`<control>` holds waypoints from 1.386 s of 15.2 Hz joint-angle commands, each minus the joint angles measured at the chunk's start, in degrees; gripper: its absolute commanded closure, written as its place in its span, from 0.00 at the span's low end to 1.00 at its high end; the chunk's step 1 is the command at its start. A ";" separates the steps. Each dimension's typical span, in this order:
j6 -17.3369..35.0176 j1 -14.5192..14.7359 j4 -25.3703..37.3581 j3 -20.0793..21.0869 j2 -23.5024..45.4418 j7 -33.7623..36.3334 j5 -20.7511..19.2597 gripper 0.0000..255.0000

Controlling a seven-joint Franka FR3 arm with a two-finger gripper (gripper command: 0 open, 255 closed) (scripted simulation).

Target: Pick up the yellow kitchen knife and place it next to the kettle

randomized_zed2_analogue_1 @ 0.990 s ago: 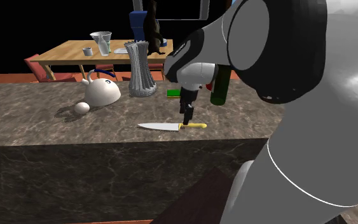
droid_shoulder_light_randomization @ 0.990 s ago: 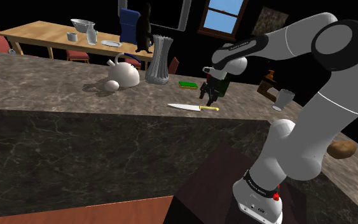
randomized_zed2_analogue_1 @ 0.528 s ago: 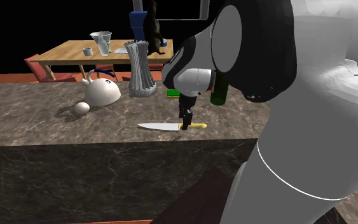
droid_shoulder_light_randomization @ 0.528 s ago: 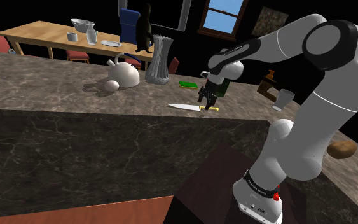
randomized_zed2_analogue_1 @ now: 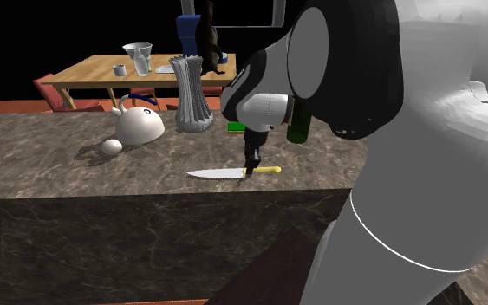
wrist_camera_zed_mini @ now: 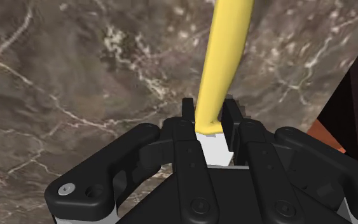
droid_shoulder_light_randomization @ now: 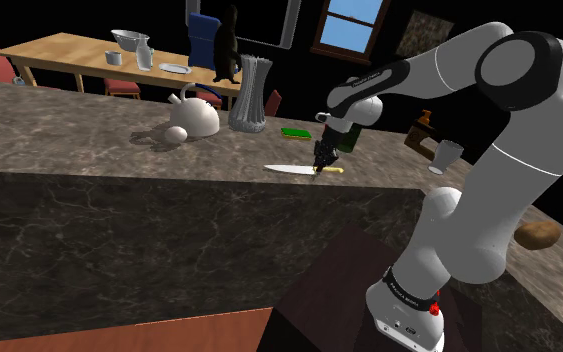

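Note:
The knife (droid_shoulder_light_randomization: pixel 299 168) lies flat on the dark marbled counter (droid_shoulder_light_randomization: pixel 89 130), silver blade toward the shoulder view's left, yellow handle (randomized_zed2_analogue_1: pixel 268 170) toward its right. My gripper (droid_shoulder_light_randomization: pixel 321 166) stands upright over it, shut on the knife where handle meets blade. In the wrist view the yellow handle (wrist_camera_zed_mini: pixel 225 57) runs away from the gripper (wrist_camera_zed_mini: pixel 209 121), whose black fingers (wrist_camera_zed_mini: pixel 187 114) clasp its near end. The white kettle (droid_shoulder_light_randomization: pixel 193 116) with a dark handle sits further along the counter, to the shoulder view's left of the knife, a small white egg-like ball beside it.
A ribbed grey vase (droid_shoulder_light_randomization: pixel 250 95) stands between kettle and knife, further back. A green flat object (droid_shoulder_light_randomization: pixel 295 132) and a dark green bottle (randomized_zed2_analogue_1: pixel 299 121) sit behind the gripper. A cup (droid_shoulder_light_randomization: pixel 449 156) and a brown bottle (droid_shoulder_light_randomization: pixel 424 128) stand at the shoulder view's right. A wooden table (droid_shoulder_light_randomization: pixel 69 50) with dishes is beyond.
The gripper came down onto the knife from just above it and its fingers went from open to shut on the handle's near end. The knife has stayed in place.

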 commanded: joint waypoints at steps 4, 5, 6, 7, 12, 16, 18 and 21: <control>-0.01 0.00 -0.02 0.00 0.02 -0.01 0.01 1.00; -0.02 0.00 0.02 -0.01 0.05 -0.03 0.04 1.00; -0.02 0.01 0.03 0.00 0.08 -0.04 0.07 1.00; 0.00 0.01 -0.02 0.00 0.01 -0.01 0.01 1.00; -3.49 -0.44 1.44 0.69 -3.66 3.37 -3.91 1.00; -6.44 -0.90 2.87 1.49 -6.15 5.54 -6.27 1.00; -7.94 -1.12 3.67 1.92 -7.25 6.48 -7.23 1.00; -10.22 -1.43 4.97 2.58 -8.73 7.72 -8.44 1.00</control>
